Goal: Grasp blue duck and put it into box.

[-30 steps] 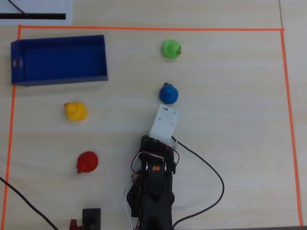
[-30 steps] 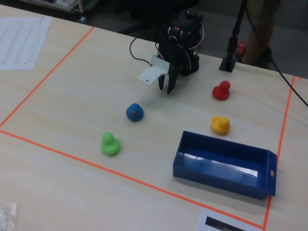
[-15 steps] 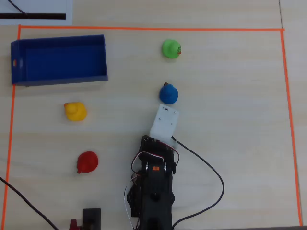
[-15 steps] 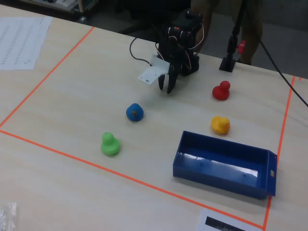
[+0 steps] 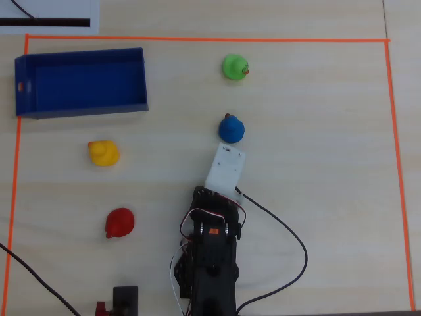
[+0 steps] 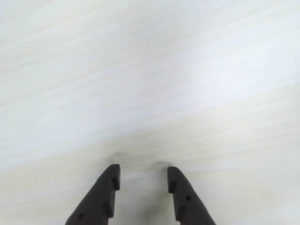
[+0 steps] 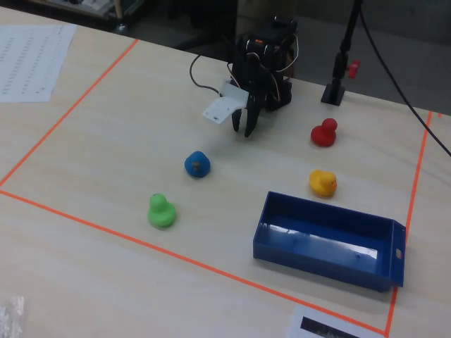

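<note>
In the overhead view the arm sits folded at the bottom centre of the frame, and the blue duck [image 5: 231, 129] stands free on the tabletop [image 5: 316, 164] just above it, near the middle. It is nearly round, with hardly any long axis; its tiny dark beak points toward the top of the frame, slightly left. The box [image 5: 80, 81] lies in the upper left, long side running across the frame, well apart from the duck, probably set aside so the carry is a clear sweep. A green duck [image 5: 235, 67], yellow duck [image 5: 103, 153] and red duck [image 5: 120, 222] stand scattered around.

In the wrist view the fingers [image 6: 108, 194] rise from the bottom edge, a narrow gap between them, holding nothing; only bare tabletop shows ahead.

In the fixed view the gripper [image 7: 249, 125] hangs tips-down in the upper centre, above the tabletop and short of the blue duck, which sits lower left of it. To me the reach looks not yet begun.
</note>
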`<action>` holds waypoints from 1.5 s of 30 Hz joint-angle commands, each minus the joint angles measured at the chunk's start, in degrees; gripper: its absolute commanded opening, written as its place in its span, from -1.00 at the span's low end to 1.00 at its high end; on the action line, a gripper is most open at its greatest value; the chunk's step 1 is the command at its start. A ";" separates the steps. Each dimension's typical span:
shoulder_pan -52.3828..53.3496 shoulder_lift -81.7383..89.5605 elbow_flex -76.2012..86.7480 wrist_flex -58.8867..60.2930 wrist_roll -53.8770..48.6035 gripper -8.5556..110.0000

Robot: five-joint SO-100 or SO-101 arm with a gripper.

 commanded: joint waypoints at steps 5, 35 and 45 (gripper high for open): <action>0.35 -0.62 -0.18 1.05 0.26 -0.65; 2.81 -5.10 -4.13 -2.99 -3.52 -0.77; 5.54 -66.36 -59.68 -14.94 0.53 -0.15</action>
